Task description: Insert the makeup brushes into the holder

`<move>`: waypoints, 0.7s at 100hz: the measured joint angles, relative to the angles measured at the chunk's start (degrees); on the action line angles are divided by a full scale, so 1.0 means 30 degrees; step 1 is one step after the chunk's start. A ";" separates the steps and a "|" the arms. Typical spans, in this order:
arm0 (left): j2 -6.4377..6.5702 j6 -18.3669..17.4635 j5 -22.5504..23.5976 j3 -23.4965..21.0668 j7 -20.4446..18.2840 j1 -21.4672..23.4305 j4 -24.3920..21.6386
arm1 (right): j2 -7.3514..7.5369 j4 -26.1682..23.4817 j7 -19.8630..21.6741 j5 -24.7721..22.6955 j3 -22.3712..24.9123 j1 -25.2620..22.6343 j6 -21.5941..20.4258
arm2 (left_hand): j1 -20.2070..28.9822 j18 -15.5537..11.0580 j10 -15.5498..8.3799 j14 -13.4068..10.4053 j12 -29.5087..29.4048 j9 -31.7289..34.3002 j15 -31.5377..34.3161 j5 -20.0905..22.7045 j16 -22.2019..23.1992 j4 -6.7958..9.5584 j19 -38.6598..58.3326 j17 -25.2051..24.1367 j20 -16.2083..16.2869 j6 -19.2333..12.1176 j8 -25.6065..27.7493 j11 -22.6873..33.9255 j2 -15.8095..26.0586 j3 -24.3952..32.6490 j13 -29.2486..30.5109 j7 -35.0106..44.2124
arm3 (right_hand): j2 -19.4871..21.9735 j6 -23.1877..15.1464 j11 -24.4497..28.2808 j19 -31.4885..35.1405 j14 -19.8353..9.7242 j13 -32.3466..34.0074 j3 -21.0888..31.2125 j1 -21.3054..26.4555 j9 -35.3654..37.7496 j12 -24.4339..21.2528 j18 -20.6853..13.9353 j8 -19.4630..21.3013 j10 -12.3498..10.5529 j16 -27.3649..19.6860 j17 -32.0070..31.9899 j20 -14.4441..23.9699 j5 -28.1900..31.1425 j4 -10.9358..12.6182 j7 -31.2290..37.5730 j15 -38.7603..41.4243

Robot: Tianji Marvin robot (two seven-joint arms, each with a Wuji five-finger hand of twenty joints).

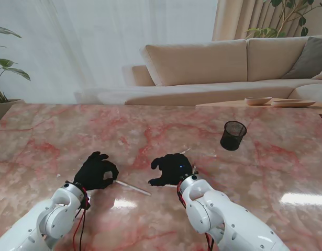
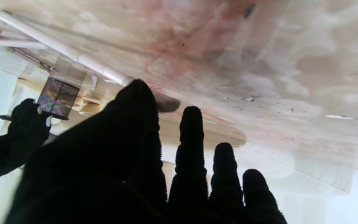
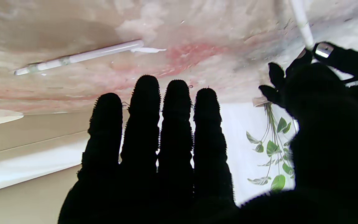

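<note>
- Pink-veined marble desk (image 1: pixel 56 130); black mesh holder (image 1: pixel 233 135) upright on the right side, farther from me than both hands, well apart from them; nothing visible sticking out of it
- Holder also in left wrist view (image 2: pixel 57 98), beyond the right hand (image 2: pixel 17 137)
- Left hand (image 1: pixel 96 171) in black glove, low over the desk on the near left; fingers curled, thumb toward them
- White makeup brush (image 1: pixel 132 187) held by one end between the left hand's thumb and index finger, the rest running right and nearer to me; ends between the two hands
- Left wrist view: same brush (image 2: pixel 61 51) as a long white handle with grey bristle tip at the thumb tip; thumb and index finger pinching it; other three fingers (image 2: pixel 192 146) spread, not on the brush; so counted as held
- Right hand (image 1: pixel 173 168) in black glove, palm down near desk centre; fingers slightly curled, nothing between them in the stand view
- Right wrist view: four fingers (image 3: pixel 148 124) straight, side by side, clear of the desk; holding nothing; thumb off to the side
- Second white brush (image 3: pixel 79 56) flat on the desk beyond the right fingertips, apart from them; seen in stand view only as a thin pale sliver (image 1: pixel 185 150) just past the right hand
- Right wrist view also catches the left hand (image 3: pixel 297 71) with the first brush's handle (image 3: pixel 301 21) at its fingers
- Beige sofa (image 1: pixel 229 65) behind the desk; potted plant (image 1: pixel 1 83) at far left
</note>
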 measured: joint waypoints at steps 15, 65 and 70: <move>0.0000 -0.0052 0.0136 -0.0038 0.0006 0.0005 -0.0139 | -0.0080 0.0655 0.0516 0.0821 -0.1506 0.1206 0.0411 | 0.0001 0.0003 0.0000 0.0004 0.0002 0.0000 0.0000 0.0000 0.0000 0.0003 0.0000 0.0000 0.0000 0.0003 0.0014 0.0000 0.0000 0.0000 0.0000 -0.0001 | 0.0014 0.0015 0.0001 0.0124 0.0124 -0.0037 0.0338 -0.1074 -0.0271 0.0277 0.0130 0.0002 -0.0007 0.0249 -0.0223 0.0461 0.0000 0.0000 -0.0045 0.0056; 0.0037 -0.0152 0.0376 -0.0180 -0.0317 0.0183 -0.0975 | -0.1260 0.3520 -0.0940 0.3163 -0.3944 0.3360 0.0891 | 0.0003 0.0006 0.0000 0.0007 0.0015 -0.0002 0.0000 0.0007 0.0000 0.0165 0.0000 0.0000 0.0000 0.0043 0.0225 0.0001 0.0000 0.0000 0.0010 -0.0001 | 0.0014 0.0033 0.0001 0.0124 0.0177 -0.0402 0.0594 -0.1039 -0.0523 0.0471 0.0137 0.0202 -0.0007 0.0293 -0.0413 0.0691 -0.0150 0.0000 -0.0147 0.0221; 0.0040 -0.0172 0.0386 -0.0173 -0.0338 0.0174 -0.1004 | -0.1344 0.3677 -0.0857 0.3658 -0.4108 0.3557 0.0889 | 0.0003 0.0008 0.0000 0.0031 0.0017 -0.0002 0.0002 0.0007 0.0000 0.0165 0.0000 0.0000 0.0000 0.0047 0.0229 0.0001 0.0000 0.0000 0.0386 -0.0001 | 0.0014 0.0040 0.0001 0.0124 0.0176 -0.0402 0.0594 -0.1039 -0.0524 0.0471 0.0143 0.0202 -0.0007 0.0293 -0.0413 0.0691 -0.0150 0.0000 -0.0148 0.0213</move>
